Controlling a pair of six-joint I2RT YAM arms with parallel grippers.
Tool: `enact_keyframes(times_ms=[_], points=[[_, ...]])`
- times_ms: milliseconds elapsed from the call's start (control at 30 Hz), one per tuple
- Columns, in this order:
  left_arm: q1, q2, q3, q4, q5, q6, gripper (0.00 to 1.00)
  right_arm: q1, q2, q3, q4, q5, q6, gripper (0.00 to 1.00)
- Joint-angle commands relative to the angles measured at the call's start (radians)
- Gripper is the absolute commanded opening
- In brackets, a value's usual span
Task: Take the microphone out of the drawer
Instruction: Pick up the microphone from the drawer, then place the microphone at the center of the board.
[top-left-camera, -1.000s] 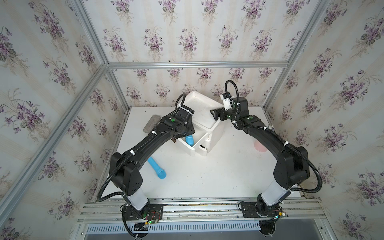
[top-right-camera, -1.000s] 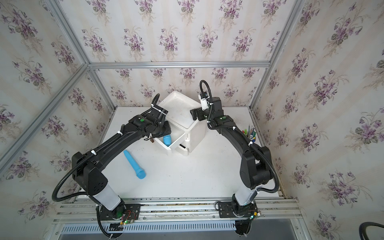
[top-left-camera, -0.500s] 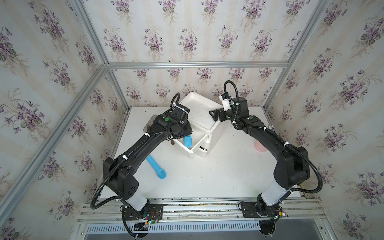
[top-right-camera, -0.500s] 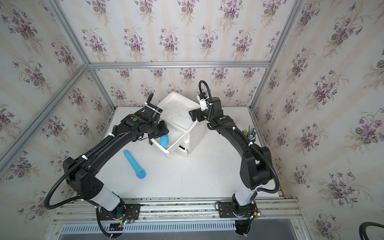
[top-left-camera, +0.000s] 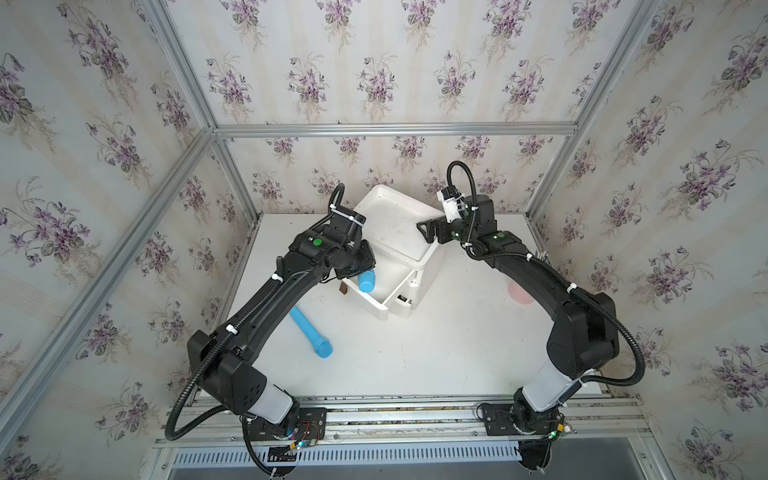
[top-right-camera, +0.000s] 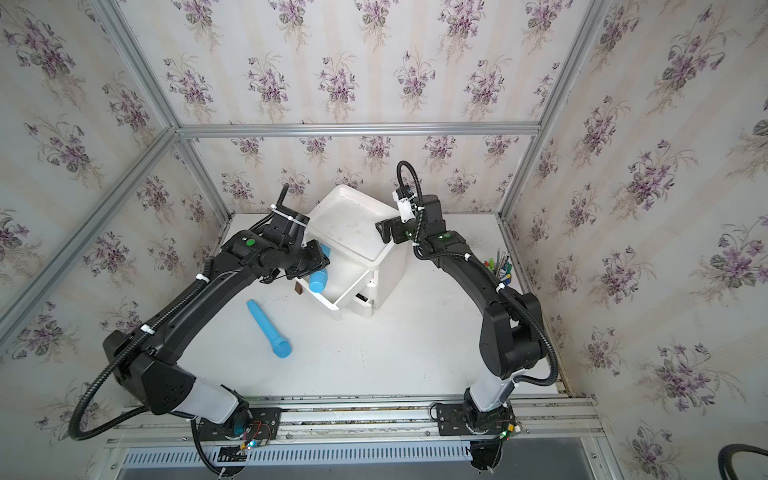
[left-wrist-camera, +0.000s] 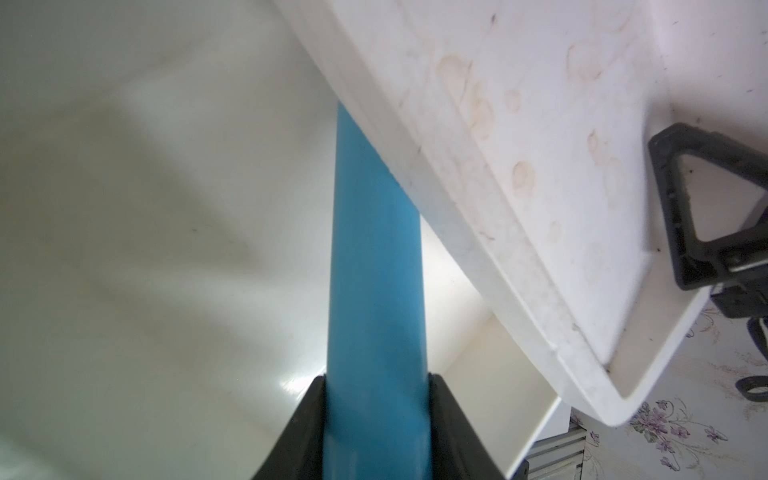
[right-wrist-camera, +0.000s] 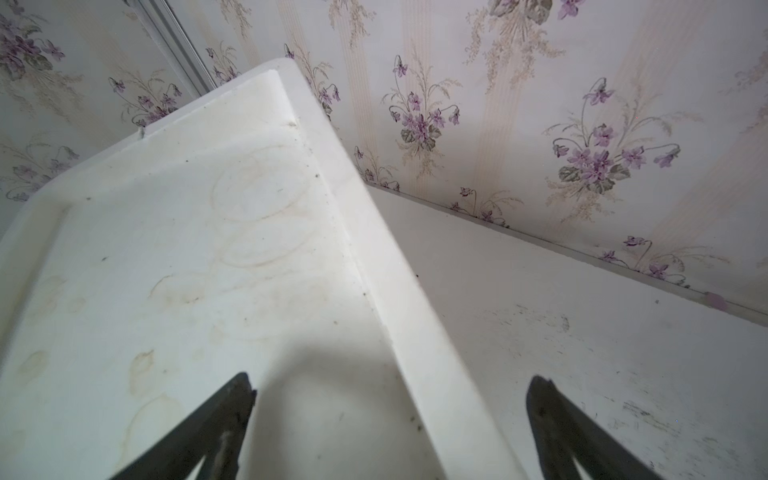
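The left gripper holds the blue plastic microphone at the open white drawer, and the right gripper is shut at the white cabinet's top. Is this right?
No: the right gripper is open, jaws spread wide at the white cabinet's raised top rim, as the right wrist view shows. The left gripper does hold the blue plastic microphone.

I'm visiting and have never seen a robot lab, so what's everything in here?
Table: one, white.
Drawer cabinet: one, white, table's back.
Drawer: one, white, pulled open.
Held microphone: one, blue, above the drawer.
Loose microphone: one, blue, lying on the table's left.
Disc: one, pink, table's right.
Pens: several, mixed colours, right edge.
Small piece: one, brown, beside drawer.
Left fingers: black, closed on held microphone.
Right fingers: black, open, at cabinet top.
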Motion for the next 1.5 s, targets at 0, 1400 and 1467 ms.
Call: enact_keyframes(times_ms=[0,1400,1467], points=[[0.017,-0.016,-0.015,0.159,0.043,0.019,0.0,-0.005,0.016,-0.018,-0.208,0.091,-0.11,1.0],[0.44,-0.44,-0.201,-0.035,0.159,0.208,0.0,-0.005,0.015,-0.019,-0.209,0.094,-0.109,1.0],[0.441,-0.47,-0.235,-0.048,0.079,0.197,0.0,-0.005,0.016,-0.02,-0.209,0.094,-0.109,1.0]])
